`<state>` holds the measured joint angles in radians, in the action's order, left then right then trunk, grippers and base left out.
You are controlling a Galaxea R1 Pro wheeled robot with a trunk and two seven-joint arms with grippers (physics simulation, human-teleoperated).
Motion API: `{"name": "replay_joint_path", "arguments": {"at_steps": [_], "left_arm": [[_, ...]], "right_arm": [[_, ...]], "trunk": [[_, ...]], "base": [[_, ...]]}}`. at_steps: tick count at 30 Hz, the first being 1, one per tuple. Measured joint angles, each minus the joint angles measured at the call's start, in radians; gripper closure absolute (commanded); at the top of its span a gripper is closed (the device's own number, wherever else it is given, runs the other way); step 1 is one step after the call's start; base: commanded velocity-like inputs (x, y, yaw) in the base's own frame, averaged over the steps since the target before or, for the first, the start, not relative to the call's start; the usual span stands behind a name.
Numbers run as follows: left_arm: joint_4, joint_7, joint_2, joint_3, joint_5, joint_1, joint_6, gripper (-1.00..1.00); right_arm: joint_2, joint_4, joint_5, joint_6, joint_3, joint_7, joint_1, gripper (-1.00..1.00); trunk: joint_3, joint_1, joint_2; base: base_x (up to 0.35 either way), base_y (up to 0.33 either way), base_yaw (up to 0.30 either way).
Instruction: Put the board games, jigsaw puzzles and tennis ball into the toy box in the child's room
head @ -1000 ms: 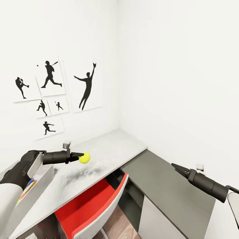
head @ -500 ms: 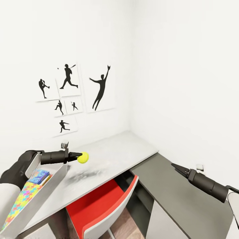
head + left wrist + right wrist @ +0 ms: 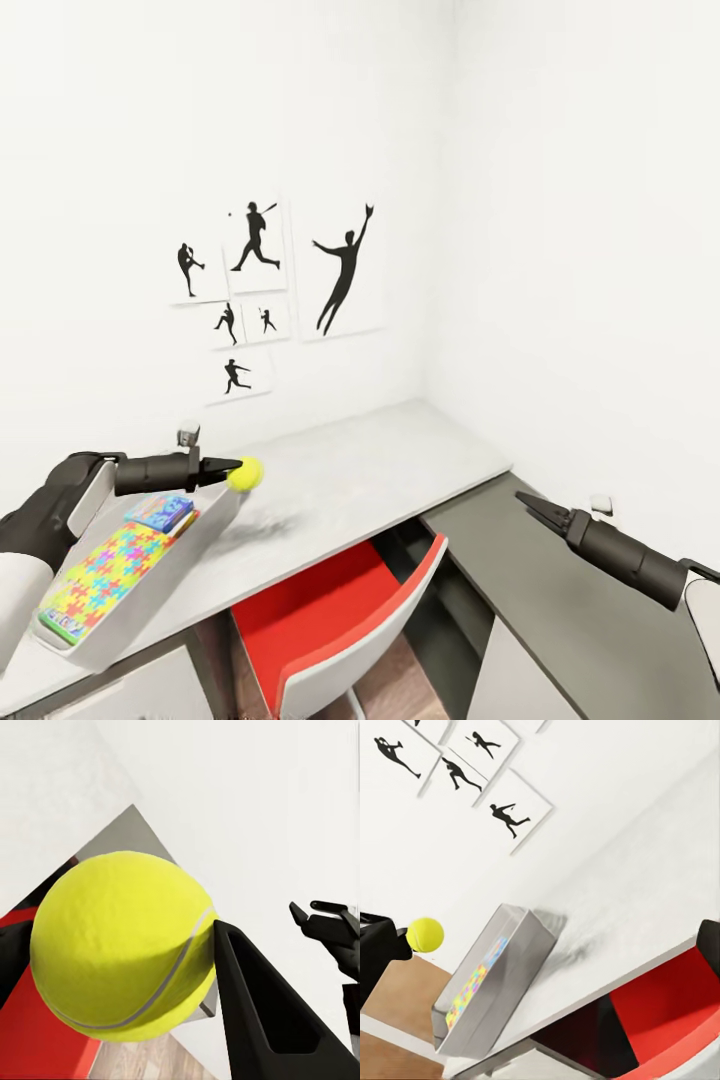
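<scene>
The view has swung left, bringing the toy box (image 3: 170,590) at lower left fully into frame, with the left hand (image 3: 232,467) pinching the tennis ball (image 3: 245,473) above its far end, a red chair (image 3: 340,620) under the table (image 3: 380,470), and the right hand (image 3: 522,498) open at lower right.

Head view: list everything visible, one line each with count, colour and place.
tennis ball: one, yellow-green, held above the toy box's far end.
toy box: one, pale grey, on the table's left part.
jigsaw puzzle: at least one, multicoloured, lying in the toy box.
board game: one, blue, in the toy box's far end.
table: one, pale grey top with dark grey end section, along both walls.
chair: one, red and white, tucked under the table.
wall pictures: six, black silhouettes on white.
left gripper: black, shut on the ball.
right gripper: black, above the dark section, holding nothing.
</scene>
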<state>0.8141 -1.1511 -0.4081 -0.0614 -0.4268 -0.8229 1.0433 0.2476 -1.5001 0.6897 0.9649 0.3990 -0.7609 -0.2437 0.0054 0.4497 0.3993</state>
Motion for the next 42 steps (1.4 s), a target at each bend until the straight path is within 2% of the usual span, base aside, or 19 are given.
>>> {"name": "replay_joint_path", "arguments": {"at_steps": [42], "left_arm": [[-0.003,-0.007,-0.001,0.001,0.004,0.000,0.000,1.00]], "right_arm": [[0.001,0.000,0.000,0.000,0.001,-0.007,0.000,-1.00]], "trunk": [[0.043,0.000,0.000]], "base": [[-0.015,0.000,0.224]]}}
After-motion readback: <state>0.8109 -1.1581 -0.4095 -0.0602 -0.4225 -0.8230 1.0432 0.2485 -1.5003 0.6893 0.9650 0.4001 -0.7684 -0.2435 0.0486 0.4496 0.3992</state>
